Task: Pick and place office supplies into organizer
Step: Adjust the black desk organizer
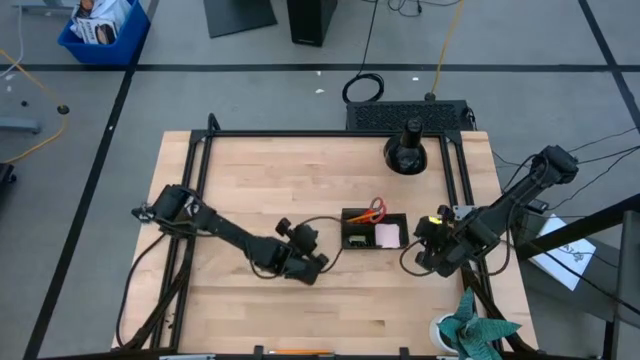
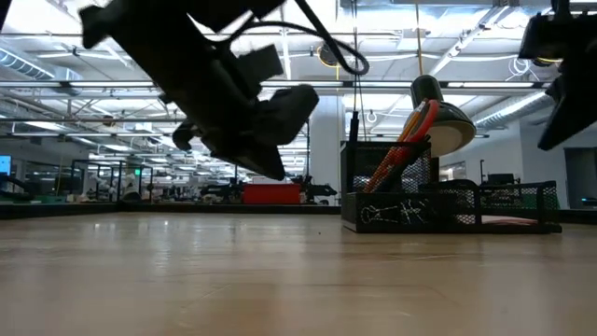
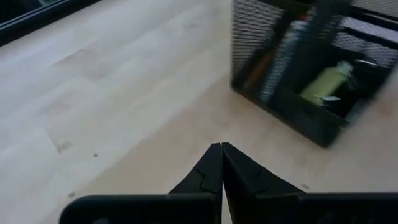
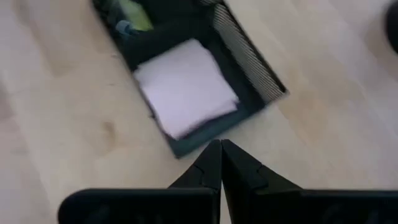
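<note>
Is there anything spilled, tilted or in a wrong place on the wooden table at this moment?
Nothing stands out. The black mesh organizer sits flat, holding the red-handled scissors and pink square sticky-note pad. No spill shows.

matt pale wood table [image 1: 330, 290]; black wire-mesh organizer [image 1: 373, 229]; glossy scissors [image 1: 374, 210]

text: none legible | labels: none legible | signs: none legible
</note>
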Controlling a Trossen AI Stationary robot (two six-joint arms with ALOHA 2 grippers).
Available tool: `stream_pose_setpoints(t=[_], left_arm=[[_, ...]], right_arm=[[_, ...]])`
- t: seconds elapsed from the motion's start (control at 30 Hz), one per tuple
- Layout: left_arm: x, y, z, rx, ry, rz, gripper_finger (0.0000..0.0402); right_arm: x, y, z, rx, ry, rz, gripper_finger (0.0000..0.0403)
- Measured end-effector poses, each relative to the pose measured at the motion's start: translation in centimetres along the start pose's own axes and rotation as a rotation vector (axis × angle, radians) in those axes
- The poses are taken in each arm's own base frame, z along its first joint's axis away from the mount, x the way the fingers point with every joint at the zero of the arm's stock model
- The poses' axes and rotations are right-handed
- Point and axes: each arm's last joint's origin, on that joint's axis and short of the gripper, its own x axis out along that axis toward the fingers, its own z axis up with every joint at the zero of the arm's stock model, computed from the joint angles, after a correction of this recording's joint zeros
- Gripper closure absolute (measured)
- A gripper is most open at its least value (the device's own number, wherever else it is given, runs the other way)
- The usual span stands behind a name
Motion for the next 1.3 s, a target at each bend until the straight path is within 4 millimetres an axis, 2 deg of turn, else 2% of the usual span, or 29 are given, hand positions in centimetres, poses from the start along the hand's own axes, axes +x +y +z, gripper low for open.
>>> stream_pose_setpoints(t=[0.1, 0.33, 0.67, 1.03, 1.3], left_arm=[[0.9, 0.4, 0.8, -0.032, -0.009, 0.014, 0.0389], [2.7, 1.0, 2.1, -0.056, -0.002, -0.004, 0.0394], [4.1, 1.8, 2.9, -0.069, 0.048, -0.021, 0.0391], [4.5, 2.1, 3.1, -0.076, 0.065, -0.027, 0.0393], [6.6, 1.2, 1.0, -0.073, 0.108, -0.068, 0.0392]], right_arm=[[0.6, -0.4, -0.5, 0.037, 0.051, -0.056, 0.0403], [3.4, -1.8, -2.5, 0.089, 0.137, -0.129, 0.0403], [7.1, -2.1, -3.9, 0.099, 0.095, -0.017, 0.0403], [8.1, -1.7, -2.6, -0.008, -0.01, 0.083, 0.0403], [8.3, -1.5, -1.8, -0.045, -0.051, 0.128, 0.0403]])
